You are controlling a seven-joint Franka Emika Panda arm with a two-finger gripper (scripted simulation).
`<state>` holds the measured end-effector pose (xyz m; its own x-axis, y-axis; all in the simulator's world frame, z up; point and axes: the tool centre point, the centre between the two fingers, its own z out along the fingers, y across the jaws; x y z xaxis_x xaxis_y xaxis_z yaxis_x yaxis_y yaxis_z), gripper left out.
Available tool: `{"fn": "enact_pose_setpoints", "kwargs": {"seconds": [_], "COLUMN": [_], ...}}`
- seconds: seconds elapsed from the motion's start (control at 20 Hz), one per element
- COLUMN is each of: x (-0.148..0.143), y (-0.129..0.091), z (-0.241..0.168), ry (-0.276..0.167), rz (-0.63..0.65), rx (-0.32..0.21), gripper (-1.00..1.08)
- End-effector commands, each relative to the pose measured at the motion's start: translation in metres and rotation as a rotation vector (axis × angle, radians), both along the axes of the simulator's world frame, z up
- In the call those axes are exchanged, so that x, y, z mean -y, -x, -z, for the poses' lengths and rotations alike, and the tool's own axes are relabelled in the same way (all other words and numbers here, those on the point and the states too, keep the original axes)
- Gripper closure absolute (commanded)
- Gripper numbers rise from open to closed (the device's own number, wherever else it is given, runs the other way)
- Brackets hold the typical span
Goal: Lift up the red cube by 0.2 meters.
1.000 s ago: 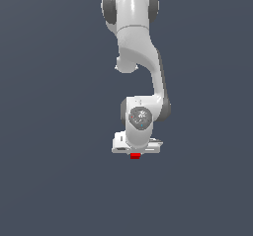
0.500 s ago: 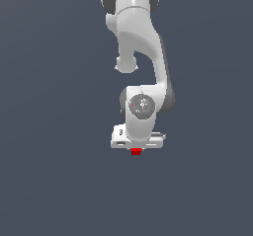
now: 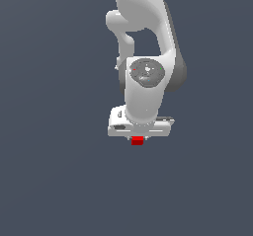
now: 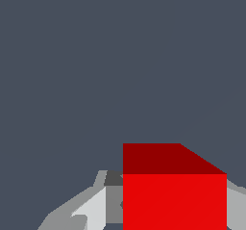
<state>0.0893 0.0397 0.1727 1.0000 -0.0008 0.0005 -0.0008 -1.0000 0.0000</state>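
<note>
end effector [image 3: 138, 138] and red cube [image 3: 138, 140] sit together at the low end of the white arm [image 3: 144, 42] in the exterior view — the cube peeks out just under the wide white hand body, far narrower than it. in the wrist view the red cube [image 4: 174, 195] fills the near foreground, one bright face toward the camera and a darker face above it, with a grey finger [image 4: 91, 207] pressed against one side and a sliver of the other finger [image 4: 235, 205] against the opposite side. so the end effector is clamped on the cube, fingers touching it on both flanks. everything behind is a flat, even dark grey-blue — whether the cube touches any surface cannot be told. the arm hangs straight down from the exterior view's upper edge, its round wrist joint [image 3: 147, 73] facing the camera.
</note>
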Motion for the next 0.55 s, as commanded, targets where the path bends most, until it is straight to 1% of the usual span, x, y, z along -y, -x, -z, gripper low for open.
{"fn": "enact_pose_setpoints", "kwargs": {"seconds": [0.0,0.25,0.5], "x": [0.000,0.000,0.000], "y": [0.000,-0.001,-0.001], "z": [-0.021,-0.047,-0.055], "ry": [0.000,0.000,0.000], "rz": [0.000,0.000,0.000], "rx": [-0.001,-0.001,-0.001], "gripper": [1.08,1.08,1.08]}}
